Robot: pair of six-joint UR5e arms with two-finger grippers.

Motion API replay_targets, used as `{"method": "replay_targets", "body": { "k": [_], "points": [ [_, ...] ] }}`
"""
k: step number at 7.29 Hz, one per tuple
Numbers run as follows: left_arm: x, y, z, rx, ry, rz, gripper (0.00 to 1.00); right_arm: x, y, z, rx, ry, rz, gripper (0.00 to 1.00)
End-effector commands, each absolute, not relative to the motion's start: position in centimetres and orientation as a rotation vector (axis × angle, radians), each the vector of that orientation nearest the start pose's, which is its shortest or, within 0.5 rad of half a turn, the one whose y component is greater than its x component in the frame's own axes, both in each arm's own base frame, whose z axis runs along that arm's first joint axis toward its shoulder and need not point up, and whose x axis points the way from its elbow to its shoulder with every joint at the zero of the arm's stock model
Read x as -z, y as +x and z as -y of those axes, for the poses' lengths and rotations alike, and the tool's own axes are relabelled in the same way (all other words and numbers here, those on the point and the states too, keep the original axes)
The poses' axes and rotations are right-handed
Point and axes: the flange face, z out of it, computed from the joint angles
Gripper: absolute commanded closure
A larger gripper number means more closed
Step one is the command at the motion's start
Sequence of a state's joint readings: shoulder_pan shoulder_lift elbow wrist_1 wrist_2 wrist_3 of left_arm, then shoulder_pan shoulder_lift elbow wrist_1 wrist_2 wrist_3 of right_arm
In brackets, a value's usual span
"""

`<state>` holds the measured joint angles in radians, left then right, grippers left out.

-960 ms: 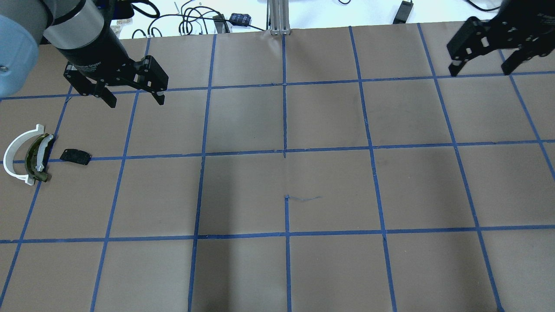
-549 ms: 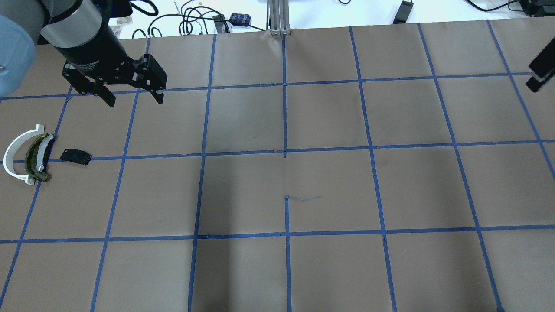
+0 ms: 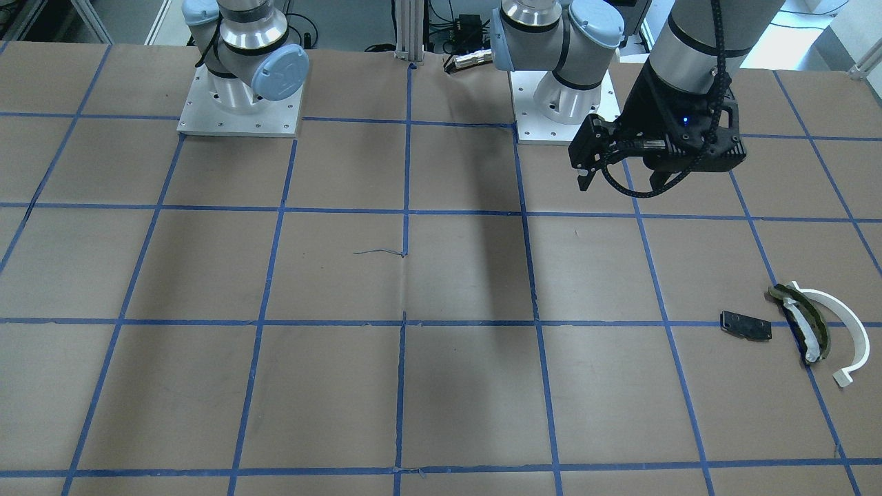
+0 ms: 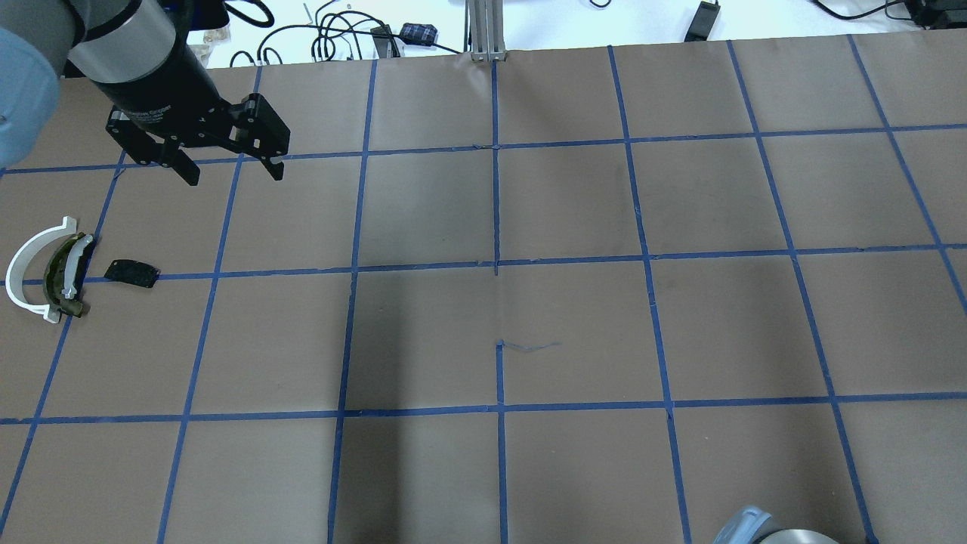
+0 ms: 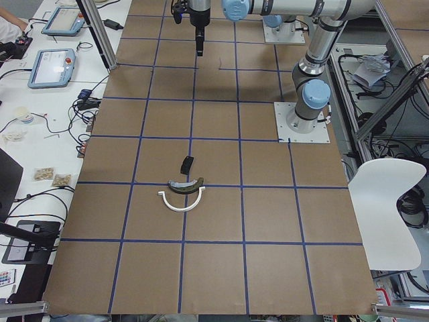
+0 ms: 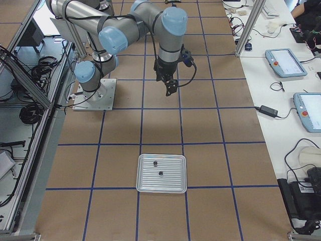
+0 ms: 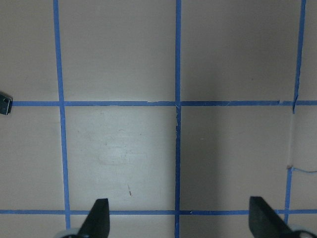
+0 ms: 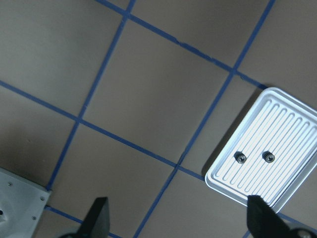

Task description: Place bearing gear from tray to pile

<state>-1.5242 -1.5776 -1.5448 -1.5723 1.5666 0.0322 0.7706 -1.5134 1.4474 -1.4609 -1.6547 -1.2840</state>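
Two small dark bearing gears (image 8: 240,157) (image 8: 269,157) lie in a ribbed silver tray (image 8: 282,124), which also shows in the exterior right view (image 6: 173,183). My right gripper (image 8: 178,218) is open and empty, high above the table and off to one side of the tray (image 6: 169,90). The pile sits on the table's left: a white half-ring (image 4: 13,276), a dark olive curved piece (image 4: 51,285) and a flat black plate (image 4: 131,273). My left gripper (image 4: 236,177) is open and empty, high up and apart from the pile (image 3: 618,187).
The table is brown paper with a blue tape grid. Both arm bases (image 3: 241,103) (image 3: 561,103) stand at the robot's edge. The right arm's elbow (image 4: 763,529) shows at the overhead view's bottom edge. Cables and devices (image 4: 340,34) lie beyond the far edge.
My right gripper has swung right, out of the overhead view, and the right arm's elbow has come in at the bottom edge. The left gripper has barely shifted. The pile has not moved.
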Motion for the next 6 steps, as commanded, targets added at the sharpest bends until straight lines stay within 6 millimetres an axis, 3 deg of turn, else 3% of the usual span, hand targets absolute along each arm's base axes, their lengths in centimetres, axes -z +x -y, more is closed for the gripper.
{"method": "replay_targets", "body": {
  "k": [1,2,4,5,6],
  "points": [
    [-49.5,-11.1,50.0,0.019,-0.019,-3.143,0.0,-44.0,-40.2,42.6,-0.164,-0.678,-3.052,0.05],
    [-49.1,-11.3,49.9,0.008,-0.017,-3.149,0.0,-39.6,-45.6,40.9,-0.15,-0.572,-3.046,0.05],
    [-49.1,-11.3,49.9,0.007,-0.014,-3.144,0.0,-29.6,-54.2,40.2,-0.119,-0.559,-3.092,0.08],
    [-49.1,-11.3,49.9,0.007,-0.014,-3.141,0.0,-26.9,-55.7,40.6,-0.052,-0.544,-3.091,0.08],
    [-49.1,-11.3,49.9,0.007,-0.014,-3.141,0.0,-24.0,-55.4,41.2,0.001,-0.53,-3.042,0.08]
  ]
}}
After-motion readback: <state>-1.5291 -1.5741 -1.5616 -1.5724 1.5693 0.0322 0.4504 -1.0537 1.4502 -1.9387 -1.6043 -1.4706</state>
